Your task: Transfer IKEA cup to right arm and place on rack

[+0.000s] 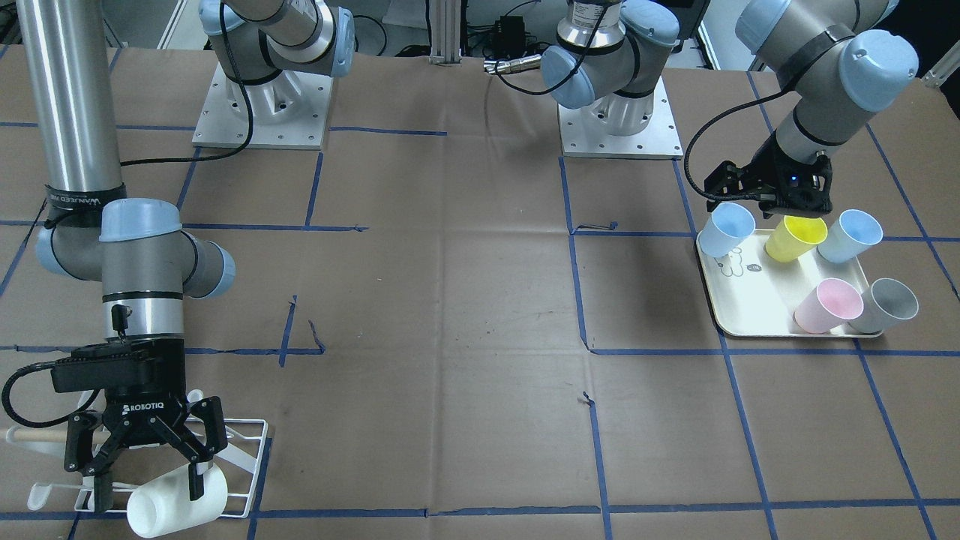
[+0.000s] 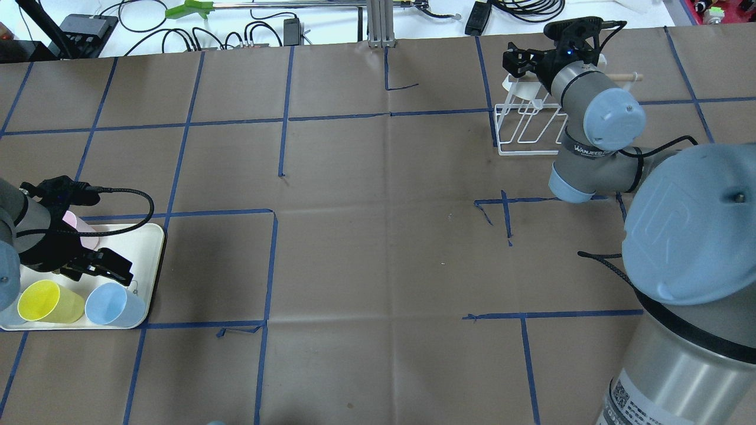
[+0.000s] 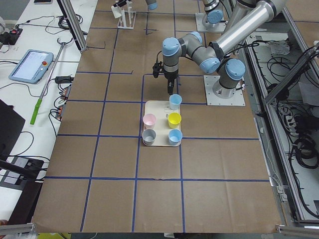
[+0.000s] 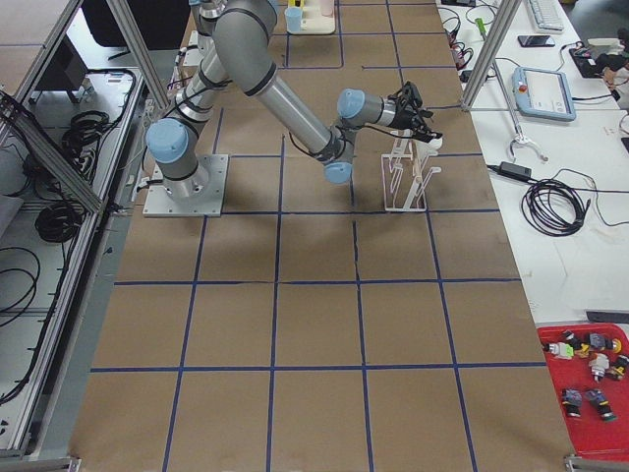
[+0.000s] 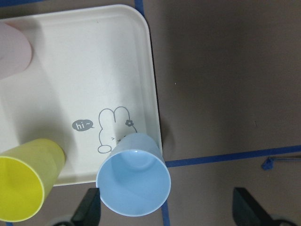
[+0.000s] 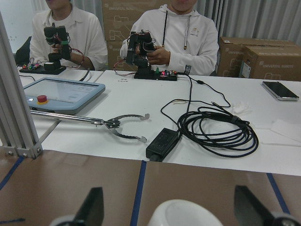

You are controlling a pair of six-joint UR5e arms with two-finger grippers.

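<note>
Right hand (image 1: 148, 493), stamped ROBOTIQ, fingers spread wide either side of smooth white cup (image 1: 180, 504) tilted at white wire rack (image 1: 249, 457). Left hand (image 5: 168, 209) released over glossy cream tray (image 5: 94, 70) printed "hi~".

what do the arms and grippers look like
Both are silver tubes with pale blue joint caps and black cables. The right arm has a white-lettered black band; the right gripper is black, marked ROBOTIQ. The left arm shows no lettering; the left gripper is also black.
</note>
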